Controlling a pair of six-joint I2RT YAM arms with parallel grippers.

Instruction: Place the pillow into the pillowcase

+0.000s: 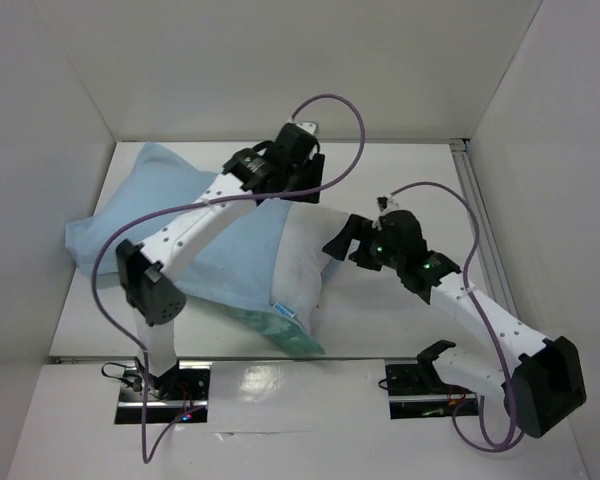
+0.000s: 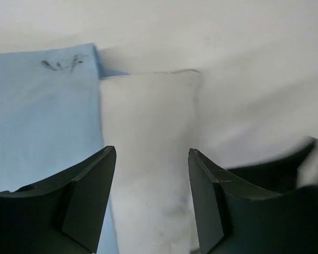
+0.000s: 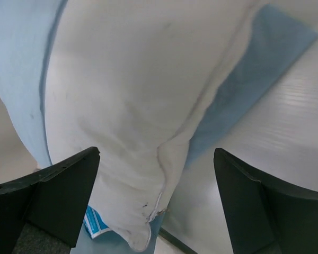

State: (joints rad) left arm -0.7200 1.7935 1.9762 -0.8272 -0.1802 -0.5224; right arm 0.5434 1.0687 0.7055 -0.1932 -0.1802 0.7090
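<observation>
White tabletop (image 1: 400, 310), walled in white, carries the plump white rectangular pillow (image 1: 302, 262), lying left of centre and mostly sheathed in the thin, wrinkled pale-blue cloth pillowcase (image 1: 155, 190). The pillow's bare end pokes out rightward. Left gripper (image 2: 151, 153) hangs over that end's far side, jaws apart, holding nothing. Right gripper (image 3: 156, 153) gapes wide above it, likewise empty.

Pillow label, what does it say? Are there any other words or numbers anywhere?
The label at the edge of the pillow: blue and white, print too small to read.
The dark scribble on the pillowcase: blurred, cannot be read.
No other words, numbers or signs show in any view.
</observation>
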